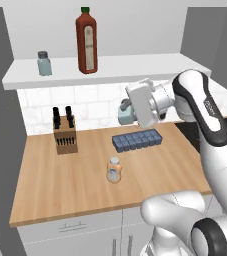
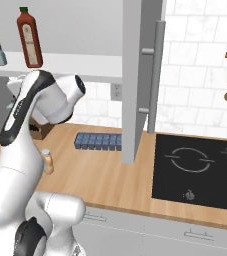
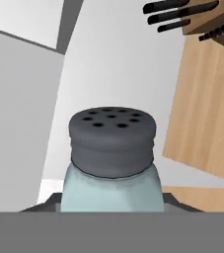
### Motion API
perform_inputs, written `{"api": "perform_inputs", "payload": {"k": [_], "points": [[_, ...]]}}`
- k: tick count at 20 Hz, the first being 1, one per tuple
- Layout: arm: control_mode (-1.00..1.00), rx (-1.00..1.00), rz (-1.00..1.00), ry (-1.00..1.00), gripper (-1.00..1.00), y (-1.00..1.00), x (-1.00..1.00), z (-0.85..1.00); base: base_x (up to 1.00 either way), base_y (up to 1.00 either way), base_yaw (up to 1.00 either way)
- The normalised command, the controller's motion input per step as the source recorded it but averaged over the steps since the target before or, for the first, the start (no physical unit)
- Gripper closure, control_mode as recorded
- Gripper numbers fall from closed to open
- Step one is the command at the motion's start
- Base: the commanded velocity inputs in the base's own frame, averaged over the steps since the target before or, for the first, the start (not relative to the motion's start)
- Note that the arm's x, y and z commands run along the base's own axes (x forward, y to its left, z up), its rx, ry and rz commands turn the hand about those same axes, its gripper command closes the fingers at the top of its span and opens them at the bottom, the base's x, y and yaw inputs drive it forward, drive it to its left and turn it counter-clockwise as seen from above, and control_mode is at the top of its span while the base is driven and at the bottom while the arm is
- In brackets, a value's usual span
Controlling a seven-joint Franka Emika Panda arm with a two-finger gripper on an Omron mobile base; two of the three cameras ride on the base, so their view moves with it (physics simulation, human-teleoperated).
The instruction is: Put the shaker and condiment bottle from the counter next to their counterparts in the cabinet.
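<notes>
Shaker (image 1: 125,114) is clamped in the gripper (image 1: 130,111), lifted off the worktop (image 1: 60,180), below the cabinet shelf (image 1: 135,67); the hand view has its holed dark cap (image 3: 112,138) right up close. Condiment bottle (image 1: 114,170) stands on the near middle of the worktop. Twin shaker (image 1: 44,63) sits far left on the shelf, red sauce bottle (image 1: 86,41) just right of it. Knife block (image 1: 65,134) far left, blue tray (image 1: 136,140) right of it.
</notes>
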Motion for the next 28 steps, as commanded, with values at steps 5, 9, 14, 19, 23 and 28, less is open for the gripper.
{"api": "perform_inputs", "payload": {"k": [5,9,14,19,23,28], "points": [[-1.0,0.0,-0.09,0.07,1.0,0.48,-0.39,0.76,0.0,0.0,0.0],[-1.0,-0.15,-0.13,-0.03,1.0,0.32,-0.09,0.94,0.0,0.0,0.0],[-1.0,-0.36,-0.08,-0.31,1.0,0.02,0.4,0.6,0.0,0.0,0.0],[-1.0,-0.23,0.01,-0.13,1.0,0.23,0.28,-0.05,0.0,0.0,0.0],[-1.0,-0.03,-0.01,-0.33,1.0,0.28,0.01,-0.02,0.0,0.0,0.0],[-1.0,-0.09,-0.06,-0.61,1.0,0.0,0.1,-0.01,0.0,0.0,0.0]]}}
